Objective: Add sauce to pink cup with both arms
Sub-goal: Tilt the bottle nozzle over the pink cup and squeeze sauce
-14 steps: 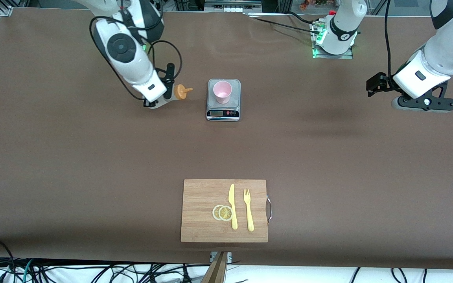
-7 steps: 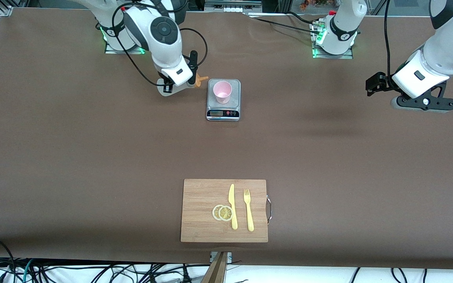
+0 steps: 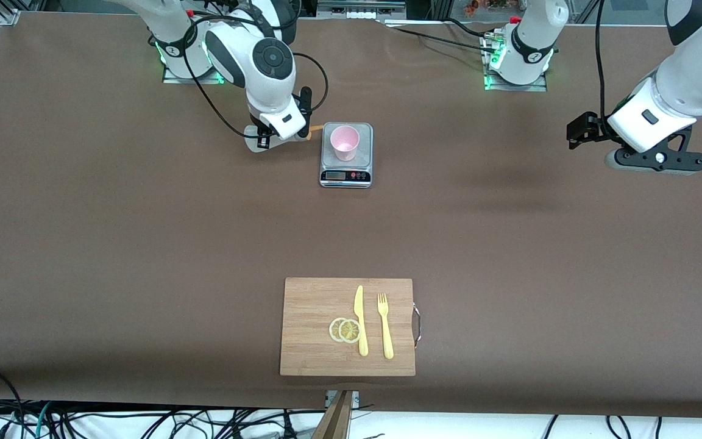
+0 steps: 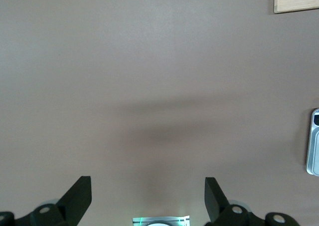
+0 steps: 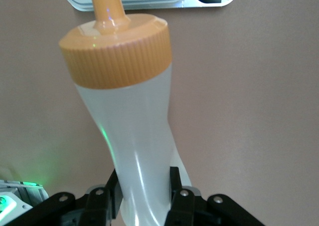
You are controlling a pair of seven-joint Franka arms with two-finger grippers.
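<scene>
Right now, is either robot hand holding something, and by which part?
The right hand grips the squeeze bottle by its lower body, away from the orange cap. The left hand is open and holds nothing.

Before me spreads a wide table covered in a matte brown sheet [image 3: 144, 244], lit evenly from above, with soft dull shadows lying across it toward my left arm's end. Along its edge nearest the front camera a strip of pale white floor [image 3: 479, 427] shows, strewn with tangled black cables [image 3: 10, 417]. At the middle of that edge a slim wooden post [image 3: 337, 417] stands up. Silver aluminium framing [image 3: 10, 15] shows at one corner by my bases, where small green lights [image 3: 490, 72] glow.
</scene>
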